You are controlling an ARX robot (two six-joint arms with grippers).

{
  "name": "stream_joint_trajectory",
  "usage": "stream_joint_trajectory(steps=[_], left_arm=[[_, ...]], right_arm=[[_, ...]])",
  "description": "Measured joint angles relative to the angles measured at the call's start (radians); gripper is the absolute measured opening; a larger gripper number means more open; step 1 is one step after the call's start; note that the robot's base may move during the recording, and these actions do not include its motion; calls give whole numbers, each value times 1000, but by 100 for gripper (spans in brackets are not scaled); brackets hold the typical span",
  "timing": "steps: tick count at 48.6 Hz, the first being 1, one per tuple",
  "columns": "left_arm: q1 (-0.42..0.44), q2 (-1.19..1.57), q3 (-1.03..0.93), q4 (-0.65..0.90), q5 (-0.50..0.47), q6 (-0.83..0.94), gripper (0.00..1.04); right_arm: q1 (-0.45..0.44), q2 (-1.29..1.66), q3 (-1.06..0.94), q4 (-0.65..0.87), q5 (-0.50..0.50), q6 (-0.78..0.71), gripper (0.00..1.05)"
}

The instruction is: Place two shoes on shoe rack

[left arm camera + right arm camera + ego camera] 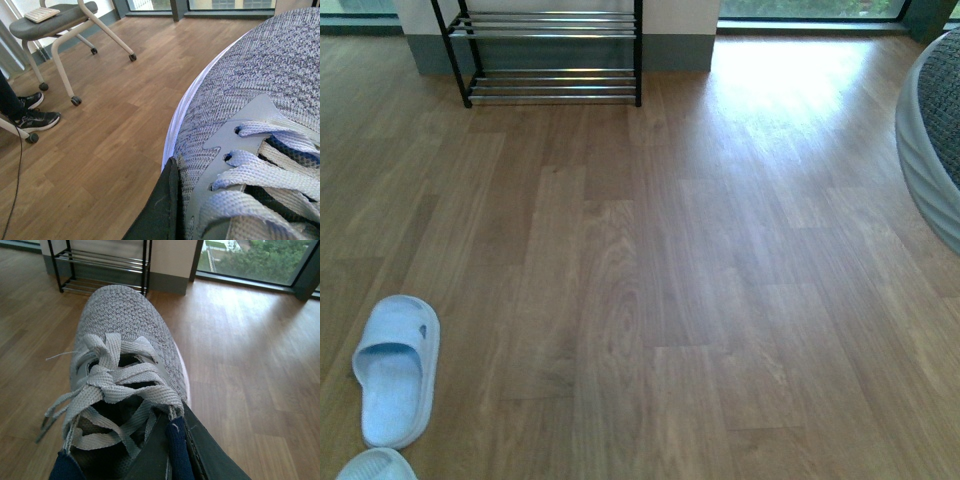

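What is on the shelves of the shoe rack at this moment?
On the two shelves of the shoe rack in view, only bare silver rods show, no shoes. Any higher shelf is cut off by the picture's top edge and cannot be seen.

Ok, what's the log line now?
left fingers: gripping grey knit white-soled sneaker | right fingers: gripping second grey knit sneaker | black-framed silver-rod shoe rack: no shoes | pale-blue rubber slippers: on floor

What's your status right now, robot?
Left hand shut on sneaker, right hand shut on second sneaker. Rack ahead, visible shelves bare. Slippers lie left, path open.
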Motion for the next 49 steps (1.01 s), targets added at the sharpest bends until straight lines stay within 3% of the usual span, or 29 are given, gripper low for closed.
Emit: stream_joint_trajectory(steps=[49], left_arm=[[-2,4,0,0,-3,0,3]], right_arm=[[-1,1,0,0,11,0,1]])
